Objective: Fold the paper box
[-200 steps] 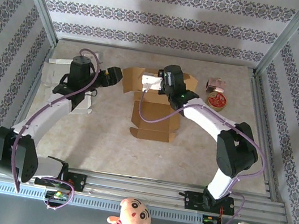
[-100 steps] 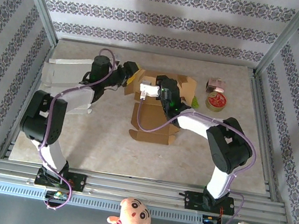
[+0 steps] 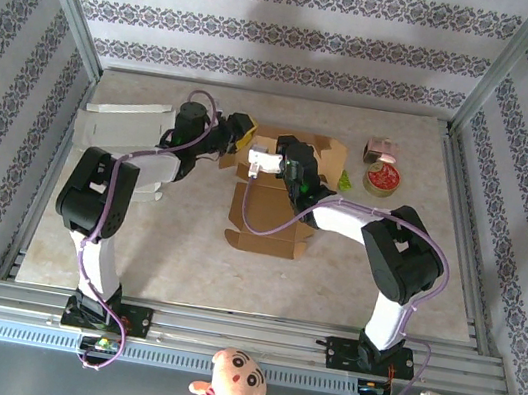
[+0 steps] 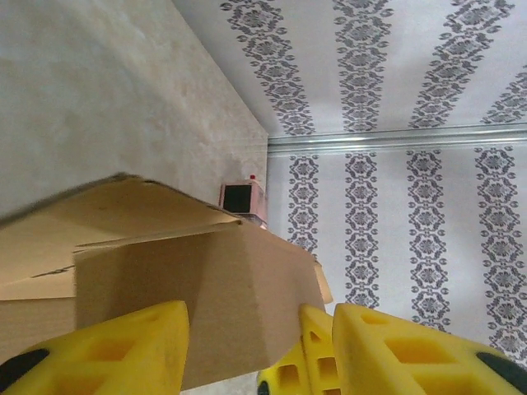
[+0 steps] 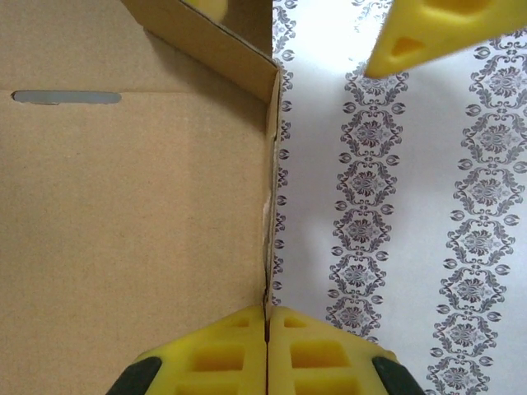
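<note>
Right jaws tight on cropped paper box (image 5: 123,206)

The right arm (image 3: 348,210) covers the far end of the paper box (image 3: 270,221); the red tin (image 3: 383,179) is in plain view.

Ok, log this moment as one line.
task: fold paper box | left hand: open around flap | right hand: shut on paper box edge

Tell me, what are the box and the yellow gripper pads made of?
Box: looks like brown cardboard, matte and a bit fibrous, with sharp folds and a cut slot.
Pads: yellow and smooth, moulded with hollow pockets. Probably plastic or firm rubber, but the look alone doesn't settle which.
</note>
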